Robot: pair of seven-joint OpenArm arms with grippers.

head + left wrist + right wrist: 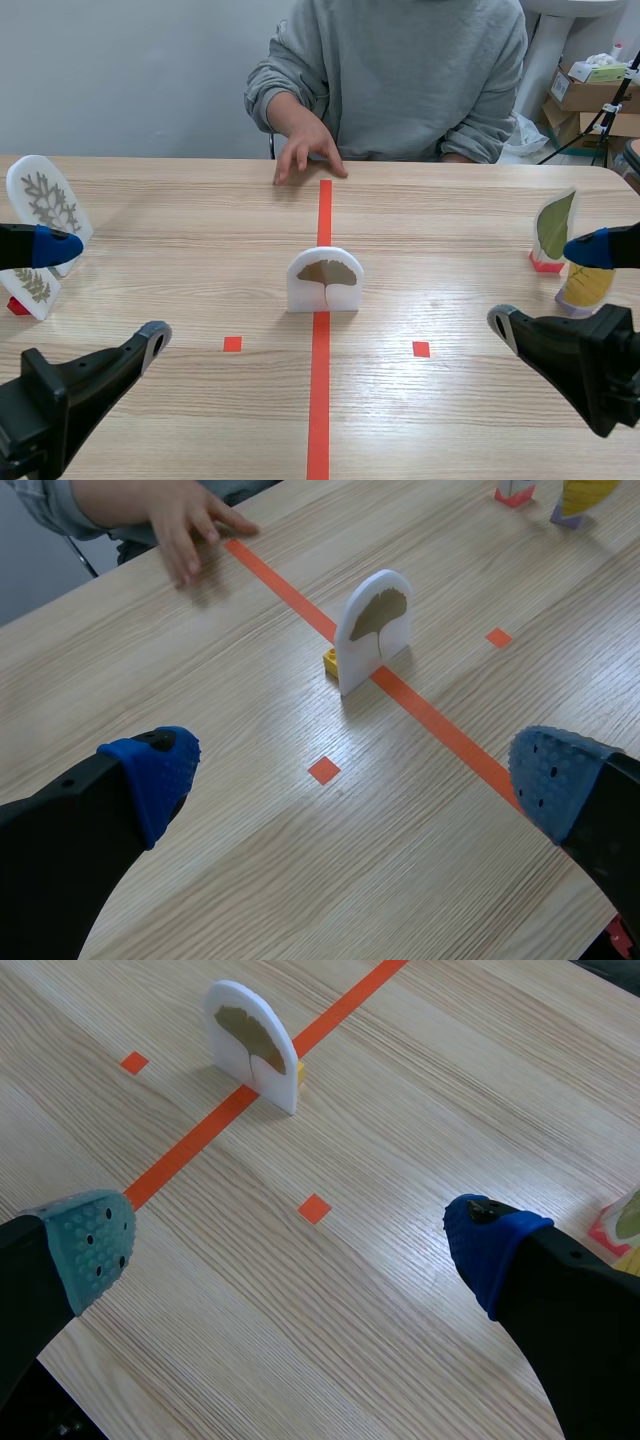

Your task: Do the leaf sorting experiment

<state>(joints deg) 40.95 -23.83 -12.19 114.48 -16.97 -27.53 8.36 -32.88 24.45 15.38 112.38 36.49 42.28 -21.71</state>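
A white arched card with a brown ginkgo leaf (pixel 325 280) stands upright on the red centre tape line, on a small yellow base (pixel 330 662). My left gripper (pixel 105 292) hovers open near the table's front left, nothing between its fingers; the ginkgo card (pixel 372 630) stands well ahead of the left gripper (pixel 355 780). My right gripper (pixel 547 285) is open at the front right, also holding nothing. In the right wrist view the ginkgo card (pixel 250 1040) is ahead of the right gripper (pixel 290 1245), off toward its grey-green pad.
Two white leaf cards (pixel 45 200) (pixel 30 288) stand at the left edge. A green leaf card on a red base (pixel 555 228) and a yellow leaf card (pixel 585 288) stand at the right. A person's hand (pixel 305 150) rests on the far table edge.
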